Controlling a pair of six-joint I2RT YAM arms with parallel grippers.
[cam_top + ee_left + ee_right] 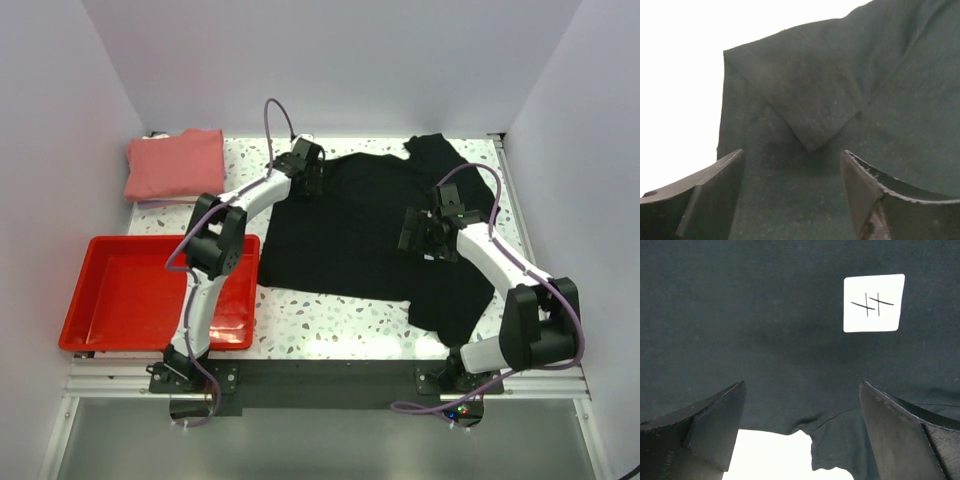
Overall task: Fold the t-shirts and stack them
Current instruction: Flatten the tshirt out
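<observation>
black t-shirt (350,220): plain soft cloth, short sleeves, and there it is, spread flat across the middle and right of the white speckled table (330,322).
pink t-shirt (175,163): salmon-pink cloth folded into a neat rectangle, tucked in the table's far left corner, well apart from the black one.
left claw (792,156): down low at the black t-shirt's far left edge, fingers spread wide and nothing pinched. A turned-over corner of black cloth points right into the gap.
right claw (802,386): over the right part of the black t-shirt, fingers spread wide and empty, black cloth and a cut-in edge between them.
label (873,303): small white square with pen strokes, lying on the black cloth just ahead of the right claw.
tray (75,300): red plastic, rectangular, near left, just beside the black t-shirt's left edge.
</observation>
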